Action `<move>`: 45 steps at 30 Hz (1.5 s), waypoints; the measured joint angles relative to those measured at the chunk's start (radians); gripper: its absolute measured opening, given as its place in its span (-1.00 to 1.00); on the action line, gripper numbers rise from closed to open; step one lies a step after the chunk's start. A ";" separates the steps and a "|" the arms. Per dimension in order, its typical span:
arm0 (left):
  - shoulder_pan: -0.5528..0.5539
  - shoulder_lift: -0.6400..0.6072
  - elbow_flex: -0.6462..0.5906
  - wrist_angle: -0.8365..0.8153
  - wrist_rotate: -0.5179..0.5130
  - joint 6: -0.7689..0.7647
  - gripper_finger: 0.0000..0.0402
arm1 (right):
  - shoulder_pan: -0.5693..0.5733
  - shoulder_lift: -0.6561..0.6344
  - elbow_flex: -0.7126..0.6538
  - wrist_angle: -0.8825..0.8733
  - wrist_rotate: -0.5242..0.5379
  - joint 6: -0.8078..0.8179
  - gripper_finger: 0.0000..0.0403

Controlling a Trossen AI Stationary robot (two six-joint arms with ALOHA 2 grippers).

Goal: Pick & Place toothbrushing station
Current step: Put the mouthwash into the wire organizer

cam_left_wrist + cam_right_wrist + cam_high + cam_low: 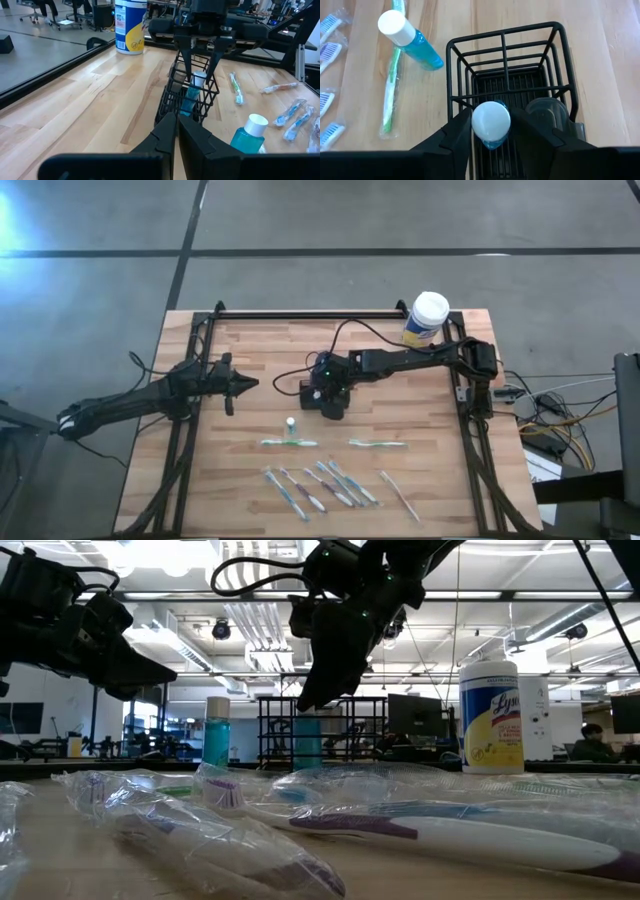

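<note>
The right gripper (491,131) hangs over the black wire basket (328,396), which stands near the middle of the wooden bench (250,360), a little toward the far edge; its two dark fingers (184,62) reach down into the basket on either side of a white-capped bottle of blue liquid (491,125), spread just wider than the cap, and whether they press on it cannot be told. The bottle stands upright inside the basket, and a dark plastic container (547,112) sits in the basket beside it. A second blue bottle with a white cap (290,424) stands on the bench just outside the basket, on the side toward the near edge. Close by it lies a green-and-white toothbrush in a clear wrapper (290,443), with another like it (377,444) further toward the right edge. Along the near edge several wrapped toothbrushes (320,485) lie in a loose row with blue and purple handles. A white-lidded, yellow-labelled wipes canister (426,319) stands at the far right corner. The left gripper (240,385) is poised above the left part of the bench, well apart from the basket, pointing toward it with its fingers pressed together on nothing
</note>
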 joint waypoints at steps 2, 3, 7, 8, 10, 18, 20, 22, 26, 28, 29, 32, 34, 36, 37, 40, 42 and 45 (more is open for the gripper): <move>0.000 0.000 0.000 0.000 0.000 0.000 -0.87 | 0.000 -0.005 -0.001 -0.002 0.001 -0.001 -0.28; 0.000 0.000 0.000 0.000 0.000 0.000 -0.87 | 0.000 -0.010 -0.001 -0.003 0.001 -0.003 -0.27; 0.000 0.000 0.000 0.000 0.000 -0.001 -0.87 | 0.000 -0.019 -0.002 -0.012 0.004 -0.003 -0.24; 0.000 0.000 0.000 0.000 0.000 -0.001 -0.87 | -0.001 -0.019 -0.002 -0.013 0.004 -0.003 -0.24; 0.000 0.000 0.000 0.000 0.000 -0.001 -0.87 | -0.004 -0.020 -0.002 -0.012 0.004 -0.003 -0.23; 0.000 0.000 0.000 0.000 0.000 -0.001 -0.87 | -0.023 -0.023 -0.002 -0.012 0.006 -0.033 -0.23; 0.000 0.000 0.000 0.000 0.000 -0.001 -0.87 | -0.026 -0.023 -0.001 -0.012 0.007 -0.052 -0.23; 0.000 0.000 0.000 0.000 0.000 0.000 -0.87 | -0.026 -0.023 0.000 -0.012 0.008 -0.071 -0.23; 0.000 0.000 0.000 0.000 0.000 0.000 -0.87 | -0.025 -0.023 0.000 -0.012 0.008 -0.088 -0.23; 0.000 0.000 0.000 0.000 0.000 0.001 -0.87 | -0.025 -0.023 0.000 -0.013 0.023 -0.101 -0.23; 0.000 0.000 0.000 0.000 0.000 0.003 -0.87 | -0.025 -0.025 0.000 -0.013 0.032 -0.101 -0.23; 0.000 0.000 0.000 0.000 0.000 0.003 -0.87 | -0.026 -0.025 0.000 -0.014 0.037 -0.103 -0.23; 0.000 0.000 0.000 0.000 0.000 0.003 -0.87 | -0.027 -0.025 0.001 -0.014 0.038 -0.106 -0.23; 0.000 0.000 0.000 0.000 0.000 0.003 -0.87 | -0.027 -0.025 0.001 -0.014 0.038 -0.106 -0.23; 0.000 0.000 0.000 0.000 0.000 0.003 -0.87 | -0.027 -0.025 0.001 -0.014 0.038 -0.106 -0.23; 0.000 0.000 0.000 0.000 0.000 0.003 -0.87 | -0.027 -0.025 0.001 -0.014 0.039 -0.108 -0.23; 0.000 0.000 0.000 0.000 0.000 0.003 -0.87 | -0.027 -0.025 0.004 -0.016 0.039 -0.109 -0.23; 0.000 0.000 0.000 0.000 0.000 0.003 -0.87 | -0.027 -0.025 0.007 -0.015 0.045 -0.113 -0.23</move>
